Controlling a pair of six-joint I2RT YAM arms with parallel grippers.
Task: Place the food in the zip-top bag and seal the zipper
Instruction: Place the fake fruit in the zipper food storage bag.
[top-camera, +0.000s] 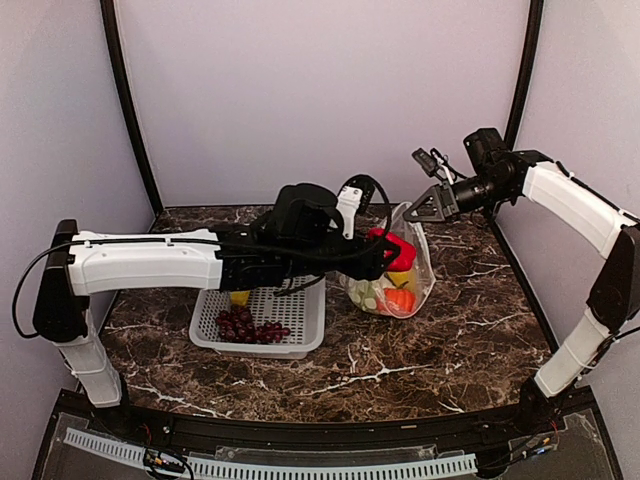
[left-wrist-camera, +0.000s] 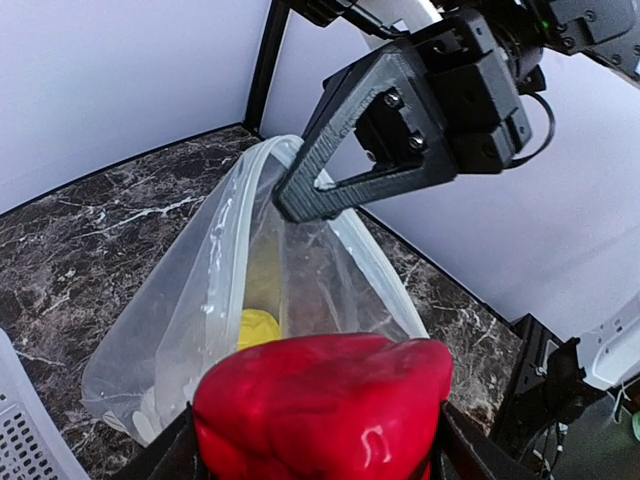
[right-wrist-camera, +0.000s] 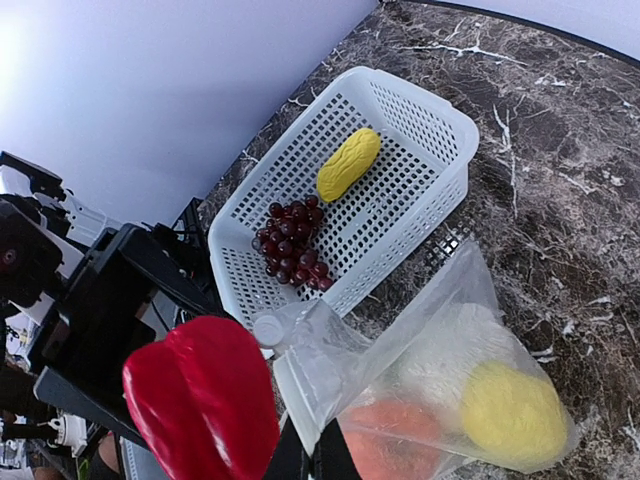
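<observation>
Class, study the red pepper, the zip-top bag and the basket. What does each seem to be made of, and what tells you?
The red pepper looks like moulded plastic or rubber: smooth skin, glossy highlights. The zip-top bag is thin clear plastic film: you can see through it, and it creases. The basket seems rigid matt plastic: even, moulded perforations.

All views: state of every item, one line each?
zip-top bag, mouth open, partly filled
zipper, unsealed
red pepper, held over the bag mouth, not in yet
left gripper, shut on red pepper
right gripper, shut on the bag's mouth edge, holding it up
basket, holds corn and grapes
</observation>
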